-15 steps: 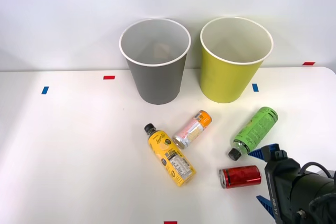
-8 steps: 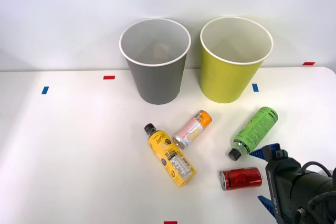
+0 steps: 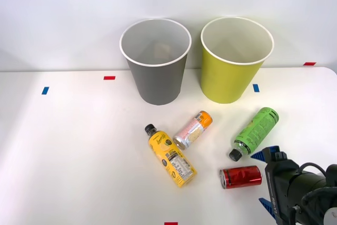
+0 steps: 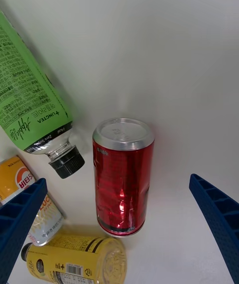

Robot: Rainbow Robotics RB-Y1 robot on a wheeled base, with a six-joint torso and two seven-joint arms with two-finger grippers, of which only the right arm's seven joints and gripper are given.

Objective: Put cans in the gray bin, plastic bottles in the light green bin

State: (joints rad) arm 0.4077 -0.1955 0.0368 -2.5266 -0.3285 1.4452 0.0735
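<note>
A shiny red can (image 3: 240,177) lies on its side on the white table (image 3: 79,146), just left of my open right gripper (image 3: 261,180). In the wrist view the red can (image 4: 123,177) sits between the two blue fingers (image 4: 219,214), untouched by either. The green bottle (image 3: 254,132) lies just beyond it, black cap toward the can. Further left are the pale pink can (image 3: 193,129) and the yellow bottle (image 3: 171,155). The gray bin (image 3: 157,80) and the light green bin (image 3: 227,80) stand upright at the back.
Small red and blue tape marks (image 3: 109,77) dot the table. A white wall rises behind the bins. The table's left half is bare, and its right edge runs near my arm.
My right gripper has shifted very slightly toward the near right. The cans, bottles and bins have not moved.
</note>
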